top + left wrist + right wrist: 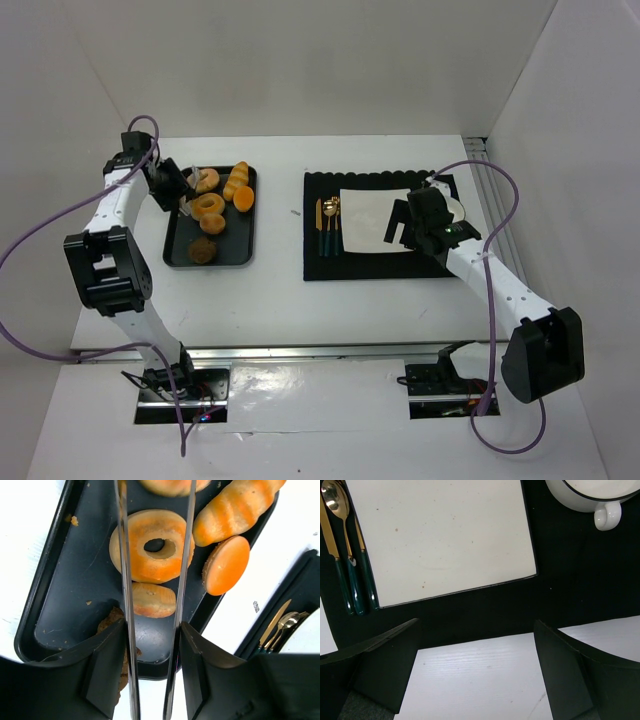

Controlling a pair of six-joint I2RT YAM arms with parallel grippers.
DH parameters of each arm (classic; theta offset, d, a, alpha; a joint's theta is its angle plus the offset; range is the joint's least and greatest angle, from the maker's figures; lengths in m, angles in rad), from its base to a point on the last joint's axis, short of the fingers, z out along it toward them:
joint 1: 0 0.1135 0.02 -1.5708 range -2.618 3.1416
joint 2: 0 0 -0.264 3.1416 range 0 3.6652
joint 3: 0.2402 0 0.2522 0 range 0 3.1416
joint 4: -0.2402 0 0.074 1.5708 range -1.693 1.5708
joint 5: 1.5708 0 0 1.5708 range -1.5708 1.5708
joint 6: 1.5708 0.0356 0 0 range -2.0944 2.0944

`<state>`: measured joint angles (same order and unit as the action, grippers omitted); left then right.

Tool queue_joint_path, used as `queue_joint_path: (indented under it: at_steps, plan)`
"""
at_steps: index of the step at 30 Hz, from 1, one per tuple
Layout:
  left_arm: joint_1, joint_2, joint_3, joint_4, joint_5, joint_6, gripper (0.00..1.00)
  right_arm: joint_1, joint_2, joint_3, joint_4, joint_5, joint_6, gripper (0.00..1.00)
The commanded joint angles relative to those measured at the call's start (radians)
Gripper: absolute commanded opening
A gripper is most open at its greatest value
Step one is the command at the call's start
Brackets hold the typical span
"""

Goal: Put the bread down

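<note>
The bread, a golden-orange ring (152, 547), lies in the black tray (65, 595), and also shows in the top view (208, 205). My left gripper (152, 625) is shut on metal tongs (125, 580), whose two blades reach over the ring's left and right edges. I cannot tell whether the blades touch it. In the top view the left gripper (178, 190) is over the tray's left side. A second ring (170, 484) lies just beyond. My right gripper (476, 625) is open and empty over the black placemat's near edge (570, 580).
The tray also holds an elongated roll (235, 510), a round orange bun (227, 565), a small bun (152, 600) and a dark lump (112, 625). On the placemat are a white square plate (445, 535), a white cup (592, 495) and gold cutlery (350, 565).
</note>
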<state>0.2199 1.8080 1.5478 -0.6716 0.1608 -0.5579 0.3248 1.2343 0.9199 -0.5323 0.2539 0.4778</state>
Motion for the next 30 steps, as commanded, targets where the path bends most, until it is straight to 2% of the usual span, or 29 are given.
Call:
queue_joint_path:
  at_steps: [1, 17, 22, 30]
  plan:
    - [0.007, -0.068, -0.006, 0.05, 0.048, -0.016, 0.57, 0.0, -0.001, 0.011, 0.058, -0.002, -0.001, 1.0]
    - [0.016, -0.042, -0.045, 0.067, 0.046, -0.027, 0.59, 0.0, -0.001, 0.011, 0.058, -0.012, -0.001, 1.0]
    - [0.036, -0.033, -0.054, 0.067, 0.046, -0.046, 0.46, 0.0, 0.008, 0.011, 0.068, -0.012, -0.001, 1.0]
    - [0.045, -0.107, -0.043, 0.067, 0.061, -0.036, 0.26, 0.0, 0.017, 0.002, 0.068, -0.012, -0.001, 1.0]
